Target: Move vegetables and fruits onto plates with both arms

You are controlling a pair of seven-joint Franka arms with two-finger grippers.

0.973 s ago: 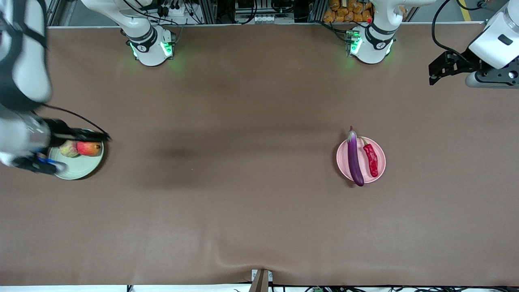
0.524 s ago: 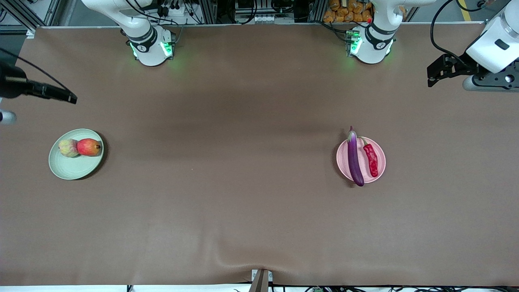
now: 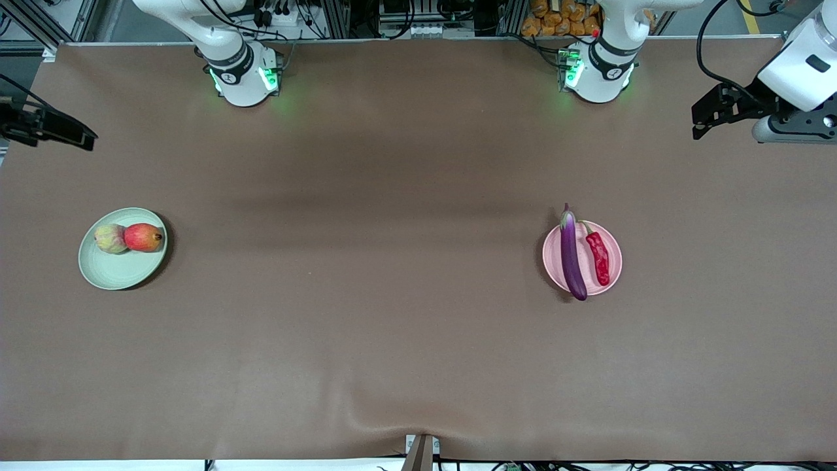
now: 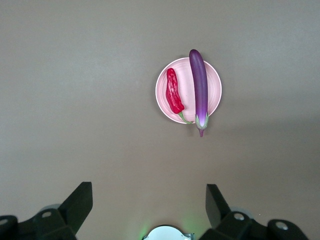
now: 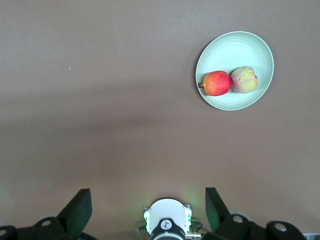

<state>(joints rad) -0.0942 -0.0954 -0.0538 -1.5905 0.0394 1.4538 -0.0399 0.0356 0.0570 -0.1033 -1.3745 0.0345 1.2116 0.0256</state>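
Note:
The pale green plate (image 3: 118, 271) lies toward the right arm's end of the table and holds the red-orange fruit (image 3: 143, 237) and the yellow-green fruit (image 3: 110, 238), side by side and touching. The pale pink plate (image 3: 550, 255) lies toward the left arm's end and holds the purple eggplant (image 3: 572, 255) and the red chili (image 3: 598, 257). My right gripper (image 3: 65, 131) is open, empty and high over the table's edge at its own end. My left gripper (image 3: 706, 114) is open, empty and high over its end. The right wrist view shows the green plate (image 5: 235, 50) with both fruits. The left wrist view shows the pink plate (image 4: 214, 95) with both vegetables.
The brown table cover (image 3: 392, 294) spans the whole surface and has a small wrinkle at its edge nearest the front camera. The two arm bases (image 3: 245, 75) (image 3: 595, 72) stand along the edge farthest from that camera. The right arm's base also shows in the right wrist view (image 5: 167, 225).
My right arm has lifted away from the green plate and drawn back to the table's edge at its end, leaving both fruits on the plate. My left gripper has barely moved.

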